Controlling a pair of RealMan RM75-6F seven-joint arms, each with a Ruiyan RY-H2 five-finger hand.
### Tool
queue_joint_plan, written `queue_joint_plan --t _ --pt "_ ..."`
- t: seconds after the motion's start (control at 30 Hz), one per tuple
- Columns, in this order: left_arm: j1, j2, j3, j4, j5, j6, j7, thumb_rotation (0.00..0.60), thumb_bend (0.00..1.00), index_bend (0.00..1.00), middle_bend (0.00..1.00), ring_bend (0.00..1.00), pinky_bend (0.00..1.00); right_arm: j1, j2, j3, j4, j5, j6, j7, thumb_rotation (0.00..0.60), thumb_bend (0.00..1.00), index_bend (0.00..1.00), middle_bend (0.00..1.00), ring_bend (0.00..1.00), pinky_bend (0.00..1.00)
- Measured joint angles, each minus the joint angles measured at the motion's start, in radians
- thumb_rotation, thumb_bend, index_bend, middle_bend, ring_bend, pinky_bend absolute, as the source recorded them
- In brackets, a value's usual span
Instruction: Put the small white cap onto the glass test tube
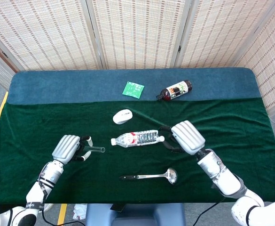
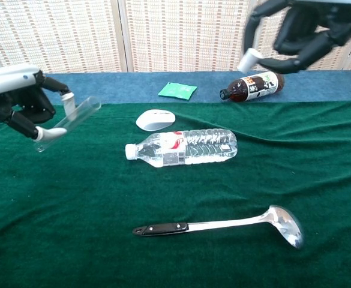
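The small white cap is pinched in the right hand, raised above the counter near the dark bottle. The left hand holds the glass test tube tilted, open end up, well left of the cap. Between them lie a water bottle, a white mouse and a ladle.

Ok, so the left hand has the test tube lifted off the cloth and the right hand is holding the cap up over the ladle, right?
Not quite: the right hand holds the cap over the bottom end of the water bottle, not the ladle, as the head view shows. The left hand does have the test tube lifted.
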Motion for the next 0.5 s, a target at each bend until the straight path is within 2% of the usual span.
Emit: queue_joint_plan --t 0.17,0.5 --pt "-0.030 0.025 -0.021 -0.064 -0.023 -0.034 -0.013 0.600 0.51 0.74 0.95 0.95 0.90 0.048 -0.032 0.018 -0.044 0.000 -0.023 -0.042 0.600 0.58 0.73 1.00 1.00 1.00" --pt "-0.087 0.035 -0.038 -0.099 -0.132 -0.108 -0.018 0.600 0.51 0.74 0.95 0.95 0.90 0.096 -0.076 0.024 -0.067 0.023 -0.033 -0.123 0.600 0.58 0.74 1.00 1.00 1.00"
